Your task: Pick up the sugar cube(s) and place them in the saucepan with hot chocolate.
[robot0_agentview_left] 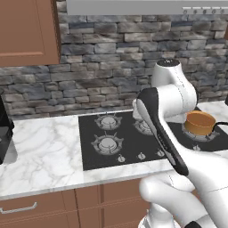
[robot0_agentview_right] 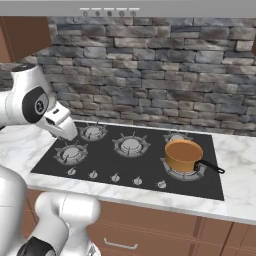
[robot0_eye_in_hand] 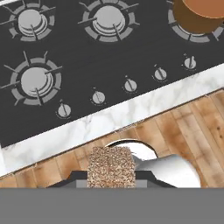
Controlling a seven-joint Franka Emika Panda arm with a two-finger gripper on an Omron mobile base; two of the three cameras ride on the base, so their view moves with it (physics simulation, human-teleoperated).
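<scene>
We see the gripper (robot0_eye_in_hand: 110,183) closed on the sugar cube (robot0_eye_in_hand: 110,166), which sits clamped between the jaws. The saucepan (robot0_eye_in_hand: 199,15) stands well ahead of the jaws and off to one side, on a burner of the stove (robot0_eye_in_hand: 109,52).

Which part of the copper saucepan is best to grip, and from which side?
Probably the thin black handle, near the pan wall. It sticks out about level from the copper saucepan toward the cooktop's right front, with free space around, so come from above and close across its width. The round wall looks too wide.
</scene>
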